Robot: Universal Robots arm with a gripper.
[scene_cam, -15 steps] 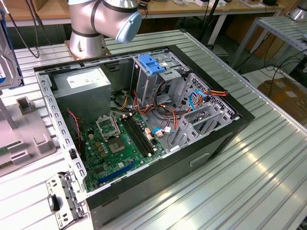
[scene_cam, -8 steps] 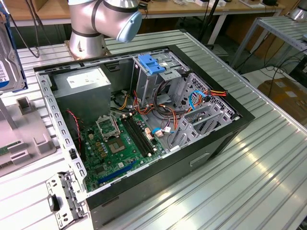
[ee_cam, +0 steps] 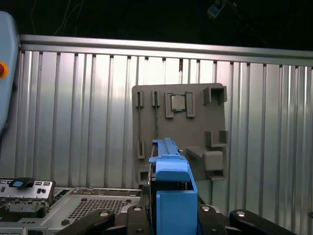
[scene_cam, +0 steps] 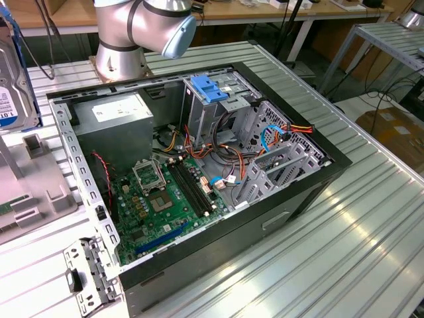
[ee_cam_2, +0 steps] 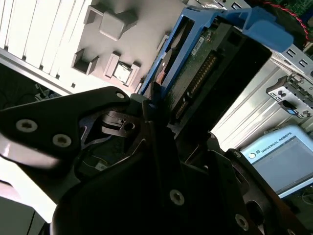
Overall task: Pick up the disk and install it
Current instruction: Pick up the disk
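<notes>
Wide shot first: a ribbed metal table [scene_cam: 371, 252] with an open computer case [scene_cam: 301, 199] lying on it, circuit board [scene_cam: 159, 199] facing up. The robot arm [scene_cam: 132, 26] rises behind the case. Inside, at the back, stands the metal drive cage [scene_cam: 199, 119] with a blue bracket [scene_cam: 207, 89] on top, and from here its slot looks unfilled.

Over at the exterior view's left edge sits a grey parts holder [scene_cam: 33, 192], and there's the disk [scene_cam: 10, 86], upright, label side showing, well apart from the case. I can't tell whether its lower edge has cleared the holder.

Now the wrist views, and here's the grip. The gripper [ee_cam: 171, 218] is clamped onto the disk's blue frame, black fingers [ee_cam: 132, 218] pressed in on either side. The holder lies flat beyond it on the table, a small chip [ee_cam: 176, 102] seated in one of its pockets.

So, my read: the pick-up looks made or very nearly made, and the install is not yet done. That part calls for a steady hold and a frame squared to the cage's narrow opening, with care around the loose cables [scene_cam: 278, 136] beside it, which look easy to snag.
</notes>
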